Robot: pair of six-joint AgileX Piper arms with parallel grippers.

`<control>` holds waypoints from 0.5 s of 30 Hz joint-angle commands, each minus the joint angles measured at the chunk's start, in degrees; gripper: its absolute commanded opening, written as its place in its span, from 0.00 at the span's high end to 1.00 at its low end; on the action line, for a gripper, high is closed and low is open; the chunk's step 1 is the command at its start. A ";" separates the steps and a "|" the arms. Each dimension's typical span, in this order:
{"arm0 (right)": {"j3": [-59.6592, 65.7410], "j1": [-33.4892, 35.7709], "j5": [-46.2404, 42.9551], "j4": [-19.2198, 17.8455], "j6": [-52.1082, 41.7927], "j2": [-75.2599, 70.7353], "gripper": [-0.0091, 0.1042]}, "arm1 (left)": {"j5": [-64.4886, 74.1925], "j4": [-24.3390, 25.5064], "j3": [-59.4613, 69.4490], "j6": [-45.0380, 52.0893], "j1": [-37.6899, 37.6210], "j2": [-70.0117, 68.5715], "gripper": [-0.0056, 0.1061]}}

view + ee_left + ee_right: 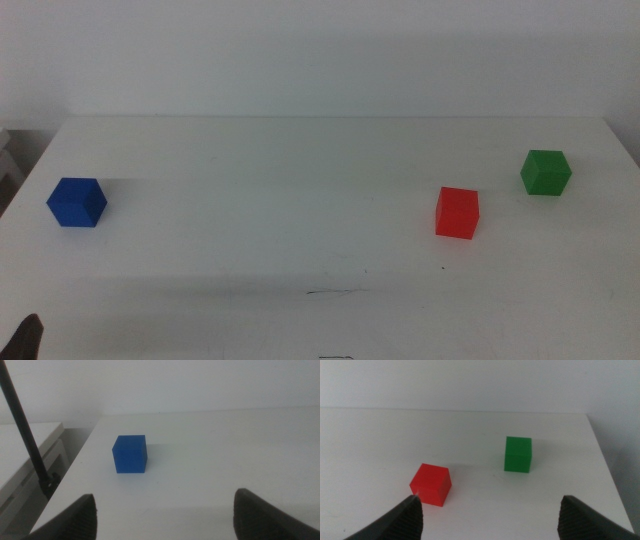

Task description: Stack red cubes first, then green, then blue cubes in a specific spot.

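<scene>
Here red cube sits near green cube, apart.

Soft, even, slightly dim light over a white table. Cubes cast only faint shadows. No glare. Wrist views look slightly soft, their near jaws blurred.

The white counter carried three cubes: the red cube sat near the green cube, with the blue cube well apart from it.
</scene>
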 commanded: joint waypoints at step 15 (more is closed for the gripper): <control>-38.23 9.37 30.26 3.10 9.55 37.11 0.09 | -4.10 -0.04 -0.08 -0.30 -0.13 -1.49 0.11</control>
